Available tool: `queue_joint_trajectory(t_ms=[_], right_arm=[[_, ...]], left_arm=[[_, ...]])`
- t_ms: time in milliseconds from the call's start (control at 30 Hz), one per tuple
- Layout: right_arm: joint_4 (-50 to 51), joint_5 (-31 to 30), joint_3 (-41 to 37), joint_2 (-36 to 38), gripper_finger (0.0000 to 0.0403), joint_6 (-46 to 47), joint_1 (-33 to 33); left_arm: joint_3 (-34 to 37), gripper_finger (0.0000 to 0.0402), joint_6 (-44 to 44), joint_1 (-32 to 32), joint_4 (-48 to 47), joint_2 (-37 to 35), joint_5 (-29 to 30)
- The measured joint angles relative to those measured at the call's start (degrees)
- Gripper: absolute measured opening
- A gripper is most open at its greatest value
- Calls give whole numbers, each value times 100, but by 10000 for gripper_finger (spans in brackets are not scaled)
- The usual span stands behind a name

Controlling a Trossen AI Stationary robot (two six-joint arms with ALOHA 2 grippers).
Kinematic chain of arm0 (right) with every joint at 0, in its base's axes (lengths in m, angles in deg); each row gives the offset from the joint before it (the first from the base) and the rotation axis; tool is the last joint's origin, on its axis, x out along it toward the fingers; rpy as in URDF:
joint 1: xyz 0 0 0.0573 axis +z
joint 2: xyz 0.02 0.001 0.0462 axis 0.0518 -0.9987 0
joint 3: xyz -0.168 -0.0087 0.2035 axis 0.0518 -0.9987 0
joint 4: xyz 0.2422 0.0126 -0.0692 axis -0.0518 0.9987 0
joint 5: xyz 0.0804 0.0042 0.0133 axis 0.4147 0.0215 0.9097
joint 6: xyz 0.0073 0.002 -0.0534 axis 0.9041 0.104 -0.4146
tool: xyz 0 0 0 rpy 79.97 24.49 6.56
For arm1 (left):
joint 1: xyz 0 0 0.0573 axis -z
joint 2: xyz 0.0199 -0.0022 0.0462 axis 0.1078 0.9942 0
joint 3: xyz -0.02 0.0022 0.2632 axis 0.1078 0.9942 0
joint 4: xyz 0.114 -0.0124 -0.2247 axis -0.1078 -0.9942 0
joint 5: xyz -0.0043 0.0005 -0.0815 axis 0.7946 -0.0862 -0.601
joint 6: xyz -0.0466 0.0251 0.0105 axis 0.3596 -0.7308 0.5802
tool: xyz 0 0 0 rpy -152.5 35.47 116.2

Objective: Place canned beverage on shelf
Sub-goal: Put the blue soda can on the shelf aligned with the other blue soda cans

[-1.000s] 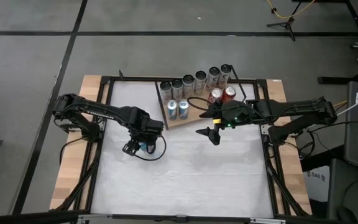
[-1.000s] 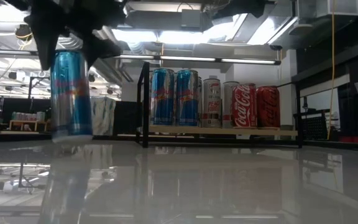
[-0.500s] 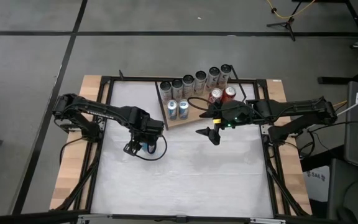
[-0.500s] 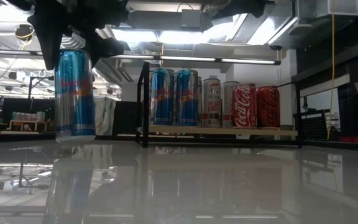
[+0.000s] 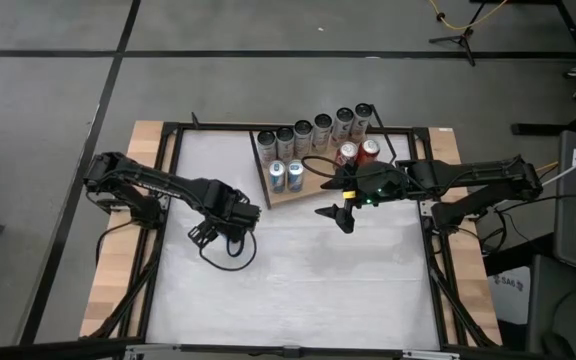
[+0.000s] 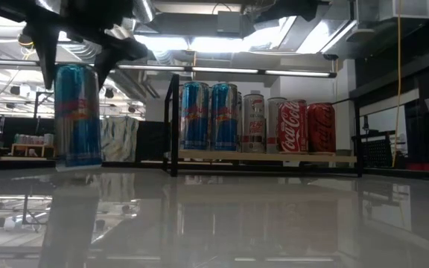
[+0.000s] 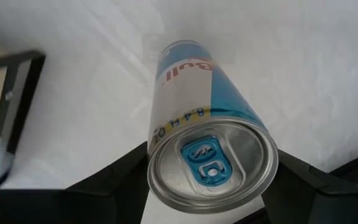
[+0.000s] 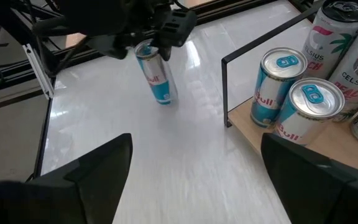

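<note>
A tall blue-and-silver can [image 6: 77,115] is held by my left gripper [image 5: 218,226] over the white tabletop, left of the shelf. It also shows in the left wrist view [image 7: 197,112] and the right wrist view [image 8: 157,78]. The shelf [image 5: 313,188], a light-brown board with a black wire frame, holds two blue cans [image 5: 286,175], two red cans [image 5: 358,152] and a back row of silver cans. My right gripper [image 5: 340,215] hangs open and empty just off the shelf's near edge. My left gripper pinches the can's upper end, just below the top rim [image 7: 166,134], between its two fingers [image 7: 120,177], one on each side. The fingers come from above, pointing down. The can hangs nearly upright below them, its bottom [image 6: 77,167] close to the tabletop; whether it touches, I cannot tell.
The shelf's black upright [image 6: 173,123] stands between the held can and the blue cans. A black frame [image 5: 168,180] runs around the tabletop. A cable loop [image 5: 230,252] lies by my left gripper. Open white tabletop [image 5: 298,280] spreads toward the near edge.
My left gripper has stayed almost in place with the can. The can stays nearly upright and low over the table.
</note>
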Motion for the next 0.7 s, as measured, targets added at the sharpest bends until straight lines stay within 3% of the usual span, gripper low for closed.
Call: queue_joint_trajectory(t_ms=[200,700], right_arm=[[0,0,-2,0,347,0,0],[0,2,0,0,347,0,0]], left_arm=[[0,244,-389,232,133,0,4],[0,244,-359,371,978,4,6]])
